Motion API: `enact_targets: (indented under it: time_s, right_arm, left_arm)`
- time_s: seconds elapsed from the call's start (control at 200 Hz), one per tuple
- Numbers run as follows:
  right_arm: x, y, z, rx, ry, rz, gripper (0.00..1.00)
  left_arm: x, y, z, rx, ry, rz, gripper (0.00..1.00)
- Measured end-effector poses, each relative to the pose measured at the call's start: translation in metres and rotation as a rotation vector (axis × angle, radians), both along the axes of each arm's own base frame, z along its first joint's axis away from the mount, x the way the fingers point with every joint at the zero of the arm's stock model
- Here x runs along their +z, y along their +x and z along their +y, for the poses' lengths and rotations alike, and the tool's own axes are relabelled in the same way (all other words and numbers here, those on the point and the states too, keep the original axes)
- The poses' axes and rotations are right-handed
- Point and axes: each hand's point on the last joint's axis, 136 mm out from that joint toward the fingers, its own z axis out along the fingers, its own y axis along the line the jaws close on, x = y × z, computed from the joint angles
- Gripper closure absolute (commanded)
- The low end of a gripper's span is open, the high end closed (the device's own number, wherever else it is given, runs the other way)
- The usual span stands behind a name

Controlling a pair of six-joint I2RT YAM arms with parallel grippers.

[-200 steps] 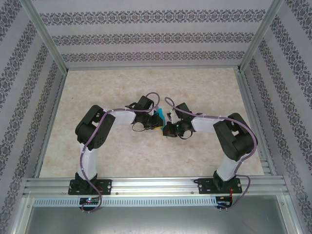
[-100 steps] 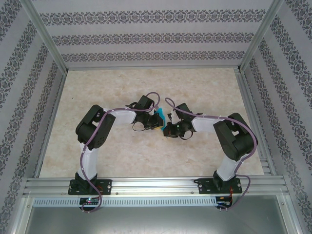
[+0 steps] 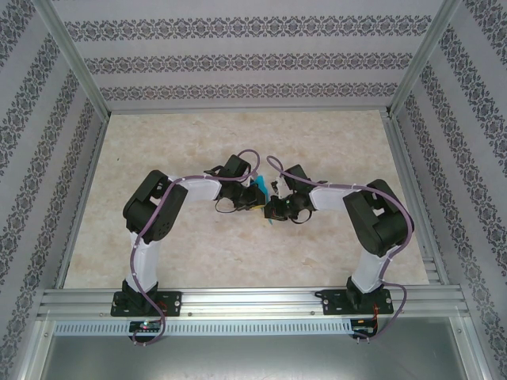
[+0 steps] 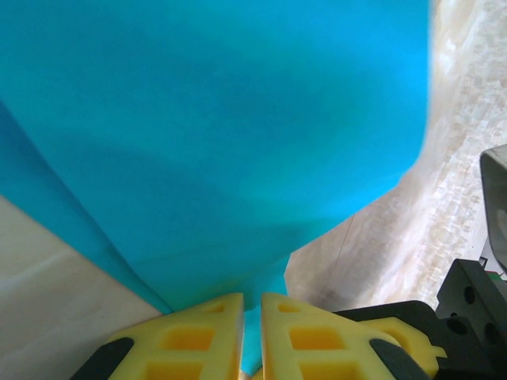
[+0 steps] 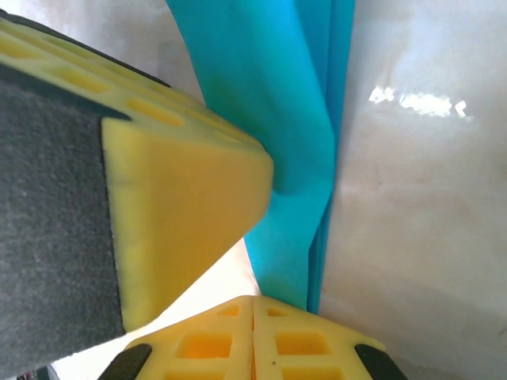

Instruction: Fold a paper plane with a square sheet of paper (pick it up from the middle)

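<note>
The square sheet of paper (image 4: pixel 222 127), bright teal and bent into layered folds, rests on the table between the two arms; from above it is a small teal patch (image 3: pixel 260 187). My left gripper (image 4: pixel 253 305) is slightly open at its lower edge, with teal showing between the yellow fingers (image 4: pixel 198 340). My right gripper (image 5: pixel 253 305) is shut, pads pressed together with no paper between them; its tips sit right at the bottom of the folded paper (image 5: pixel 293 119). In the top view the left gripper (image 3: pixel 253 198) and right gripper (image 3: pixel 272 212) nearly touch.
The left gripper's yellow finger (image 5: pixel 182 198) stands close by in the right wrist view. A black part of the right arm (image 4: pixel 475 309) shows at the lower right of the left wrist view. The pale marbled table (image 3: pixel 198 253) is fenced by aluminium rails (image 3: pixel 253 301) and patterned walls.
The right arm has shifted slightly left toward the left gripper and the paper. The left arm and its grip have not moved.
</note>
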Motion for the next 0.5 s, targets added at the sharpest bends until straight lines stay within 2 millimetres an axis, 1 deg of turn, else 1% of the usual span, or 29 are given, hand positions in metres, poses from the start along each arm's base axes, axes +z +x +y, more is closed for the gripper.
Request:
enact_targets:
  time_s: [0.105,0.235,0.375,0.42,0.5]
  right_arm:
    - [0.0,-0.004,-0.004,0.0,0.011,-0.024,0.93]
    - [0.001,-0.019,-0.012,-0.003,0.015,-0.033,0.92]
    - [0.002,-0.035,-0.021,-0.003,-0.004,0.0,0.93]
    - [0.005,-0.037,-0.023,-0.006,-0.011,0.0,0.92]
    - [0.012,-0.033,-0.024,-0.02,-0.016,-0.019,0.91]
  left_arm:
    - [0.0,0.0,0.0,0.002,0.0,0.003,0.84]
    - [0.0,-0.001,-0.001,-0.001,-0.001,0.008,0.84]
    - [0.0,-0.001,-0.001,-0.001,0.0,0.01,0.84]
    - [0.0,-0.001,-0.001,-0.001,0.0,0.01,0.84]
    - [0.0,-0.001,-0.001,-0.001,0.0,0.01,0.84]
